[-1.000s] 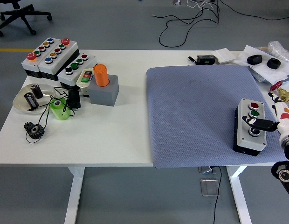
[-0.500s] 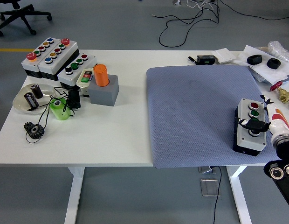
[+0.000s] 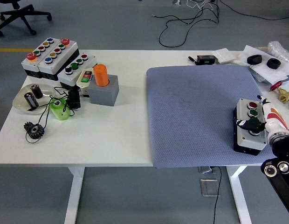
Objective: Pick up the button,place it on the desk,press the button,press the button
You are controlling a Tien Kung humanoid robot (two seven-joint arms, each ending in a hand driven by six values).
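A four-button box (image 3: 247,141), white on top with black sides, stands on the blue-grey mat (image 3: 196,107) near the table's right edge. Its red button (image 3: 252,104) and green button (image 3: 252,112) show. My right hand (image 3: 254,123) comes in from the right edge and is pressed against the box's right side. One black finger (image 3: 251,122) lies across the box's top just below the green button, and the hand looks open over the box. The box rests on the mat. The left arm is out of view.
Several button boxes (image 3: 51,56) stand at the back left. Near them are a grey block with an orange cylinder (image 3: 103,86), a plate (image 3: 19,103), a green part (image 3: 58,110) and a gear (image 3: 34,129). Papers, black parts (image 3: 254,59) and a brass valve (image 3: 280,93) crowd the back right.
My right hand has moved left and down against the button box, and its black finger has slid further over the top. The box has stayed in place.
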